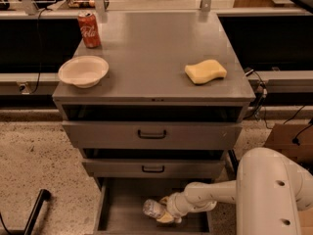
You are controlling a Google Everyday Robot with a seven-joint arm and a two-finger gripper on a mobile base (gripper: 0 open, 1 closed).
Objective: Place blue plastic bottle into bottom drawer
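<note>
**Bottle low in the drawer, release under way**

Nearest the camera, the arm [210, 196] is reaching leftward into the open bottom drawer [124, 204]. The end effector [166, 215] is sitting low inside it, right of centre. It appears to be releasing the bottle [152, 208], fingers opening round the bottle's right end. The bottle is lying roughly on its side within the drawer walls, its free end pointing left. Whether it is resting on the drawer floor or hanging just above it cannot be told.

As a judgement, the task is nearing its end: the carrying looks done and the bottle is inside the right compartment. What is left is finishing the release and drawing the arm out clear of the drawer front above.

Further back, the two upper drawers [151, 133] are standing slightly ajar. On the counter [151, 48] a bowl [83, 71] is sitting at front left, a sponge [206, 72] at right, and a can [89, 29] behind the bowl.
</note>
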